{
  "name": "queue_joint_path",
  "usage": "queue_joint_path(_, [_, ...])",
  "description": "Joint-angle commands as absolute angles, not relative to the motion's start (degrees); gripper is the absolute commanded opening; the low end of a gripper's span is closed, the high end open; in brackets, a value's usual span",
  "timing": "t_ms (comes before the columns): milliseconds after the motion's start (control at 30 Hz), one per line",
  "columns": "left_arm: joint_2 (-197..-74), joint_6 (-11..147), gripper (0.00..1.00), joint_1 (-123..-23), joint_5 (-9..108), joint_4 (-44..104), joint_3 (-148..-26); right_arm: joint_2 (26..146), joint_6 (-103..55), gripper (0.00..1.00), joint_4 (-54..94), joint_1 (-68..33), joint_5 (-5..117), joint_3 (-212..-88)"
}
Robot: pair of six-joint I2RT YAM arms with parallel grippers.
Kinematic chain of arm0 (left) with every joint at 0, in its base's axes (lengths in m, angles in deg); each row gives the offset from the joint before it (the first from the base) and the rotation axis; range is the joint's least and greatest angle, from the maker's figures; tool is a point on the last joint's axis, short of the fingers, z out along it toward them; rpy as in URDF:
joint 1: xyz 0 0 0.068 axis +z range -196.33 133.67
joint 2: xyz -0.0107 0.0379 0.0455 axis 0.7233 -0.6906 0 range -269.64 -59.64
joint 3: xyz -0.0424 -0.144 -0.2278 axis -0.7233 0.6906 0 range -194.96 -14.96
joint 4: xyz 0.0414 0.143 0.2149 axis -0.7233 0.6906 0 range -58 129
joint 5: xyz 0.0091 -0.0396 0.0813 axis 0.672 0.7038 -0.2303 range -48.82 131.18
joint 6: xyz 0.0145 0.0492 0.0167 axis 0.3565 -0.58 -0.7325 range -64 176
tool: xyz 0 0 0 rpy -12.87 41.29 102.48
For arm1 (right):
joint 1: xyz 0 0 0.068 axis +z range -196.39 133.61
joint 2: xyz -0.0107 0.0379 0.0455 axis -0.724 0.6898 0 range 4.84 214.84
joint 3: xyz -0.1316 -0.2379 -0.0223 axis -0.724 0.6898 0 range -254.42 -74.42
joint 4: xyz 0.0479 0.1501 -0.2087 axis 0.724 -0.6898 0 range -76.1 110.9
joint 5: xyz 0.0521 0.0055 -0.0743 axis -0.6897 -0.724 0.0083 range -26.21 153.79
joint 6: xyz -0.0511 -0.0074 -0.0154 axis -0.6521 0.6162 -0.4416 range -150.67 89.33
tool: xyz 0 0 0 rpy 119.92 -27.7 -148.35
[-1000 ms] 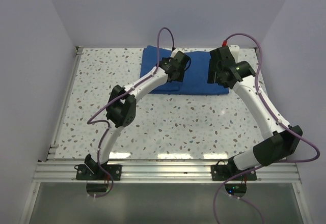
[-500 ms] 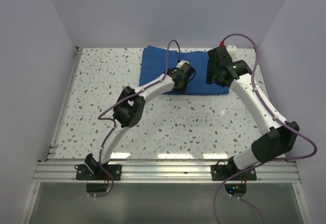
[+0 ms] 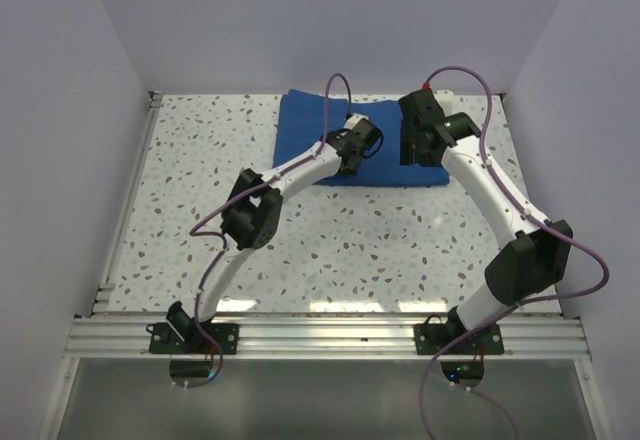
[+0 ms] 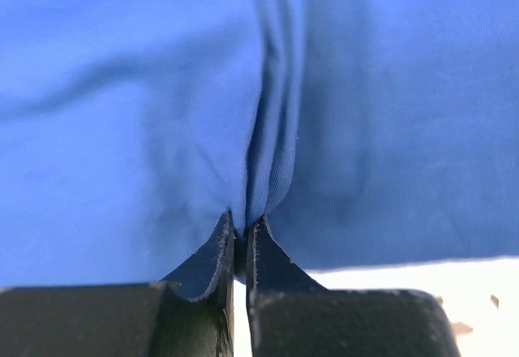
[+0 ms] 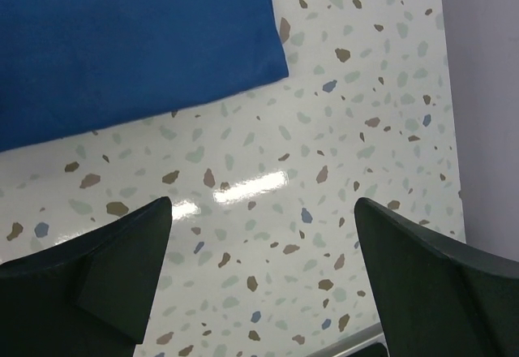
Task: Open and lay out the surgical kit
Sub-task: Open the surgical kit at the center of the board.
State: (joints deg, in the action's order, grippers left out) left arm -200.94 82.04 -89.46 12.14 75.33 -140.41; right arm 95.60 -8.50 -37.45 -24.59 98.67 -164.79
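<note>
The royal-blue wrap [image 3: 300,130] lay folded at the far middle of the speckled desk [image 3: 400,230], my left hand [image 4: 240,239] clenched on a raised crease of it, my right hand [image 5: 263,235] released near its corner.

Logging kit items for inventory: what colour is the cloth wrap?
The cloth wrap is plain royal blue, clearest in the left wrist view.

Speckled terrazzo table [image 3: 380,250], folded royal-blue cloth wrap [image 3: 300,128] near its far edge.
</note>
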Motion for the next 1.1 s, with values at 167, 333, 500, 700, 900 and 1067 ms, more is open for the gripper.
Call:
queue_joint_path(167, [-169.29,84.31,0.0,-71.33,8.48,75.95,-123.62,105.82,-11.07,0.99,-34.48,-24.5,100.01,-181.79])
queue_joint_path(333, [-157.66,81.23,0.24,-59.0,7.43,72.27,-108.85,115.4,-12.3,0.99,-31.23,-24.68,95.35,-189.98])
queue_joint_path(500, [-152.02,81.48,1.0,-49.15,7.33,71.99,-95.3,124.8,-12.74,0.99,-30.26,-25.73,92.71,-200.97])
queue_joint_path(700, [-151.67,85.09,1.0,-47.29,10.76,81.13,-92.39,133.33,-12.48,0.99,-25.27,-31.0,91.04,-206.35])
queue_joint_path(900, [-141.39,83.95,0.99,-47.56,16.39,83.05,-87.82,139.74,-12.13,0.99,-16.2,-38.73,82.35,-208.8])
queue_joint_path(1067, [-134.8,86.23,0.99,-49.31,16.66,86.14,-83.35,147.57,-11.78,0.97,-13.48,-43.75,72.68,-215.65])
